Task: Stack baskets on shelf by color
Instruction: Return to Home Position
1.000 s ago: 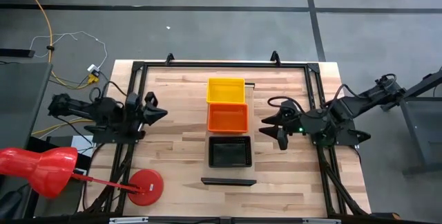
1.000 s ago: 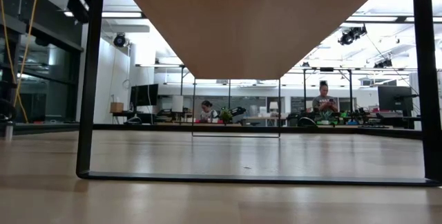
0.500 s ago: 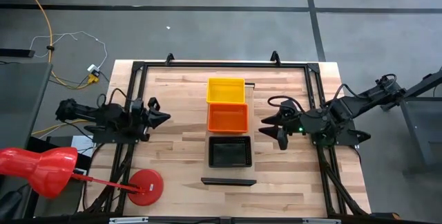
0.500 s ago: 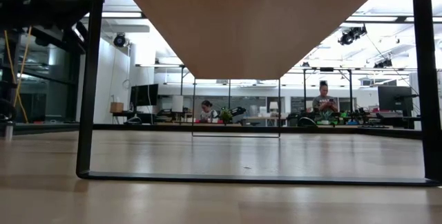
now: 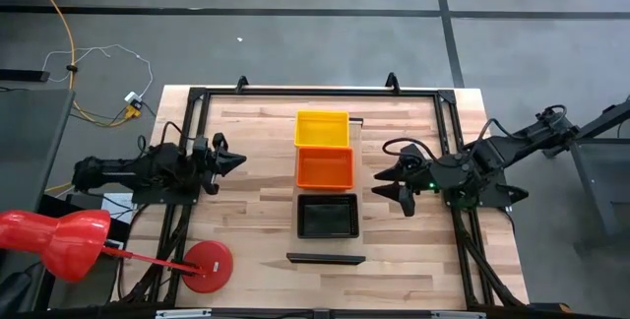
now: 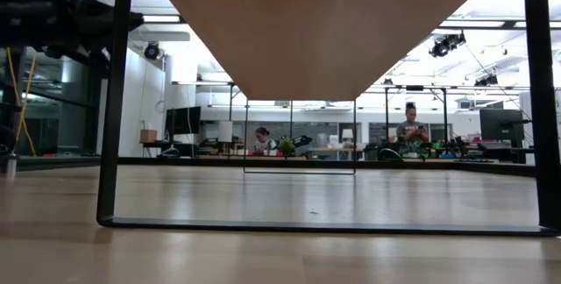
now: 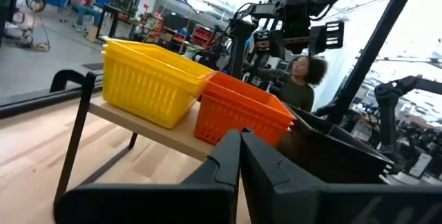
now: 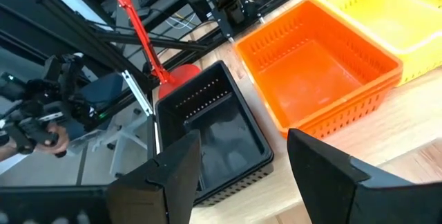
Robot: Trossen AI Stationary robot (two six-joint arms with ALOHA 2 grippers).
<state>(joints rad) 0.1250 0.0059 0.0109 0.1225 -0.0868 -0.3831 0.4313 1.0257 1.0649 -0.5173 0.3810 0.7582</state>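
Three baskets sit in a row on the shelf (image 5: pixel 357 127), a light-wood board raised on a black frame: yellow basket (image 5: pixel 323 129) farthest, orange basket (image 5: pixel 325 168) in the middle, black basket (image 5: pixel 328 217) nearest, before the shelf's dark lip (image 5: pixel 326 258). My left gripper (image 5: pixel 239 160) hovers left of the orange basket, shut and empty; its wrist view shows its gripper (image 7: pixel 240 144) pointing at the row. My right gripper (image 5: pixel 391 183) hovers right of the orange and black baskets, open and empty, also seen as gripper (image 8: pixel 243 141) in its wrist view.
A round red lamp base (image 5: pixel 207 265) stands at the table's near-left corner, and its red head (image 5: pixel 54 240) hangs off the left edge. Black frame rails (image 5: pixel 187 161) run along both sides of the table. Bare wood lies between each gripper and the shelf. People sit far behind (image 6: pixel 412 131).
My left arm has swung its rear part toward the table's near edge and come lower into the low view. Its shut gripper stays about where it was, left of the baskets. The baskets have not moved.
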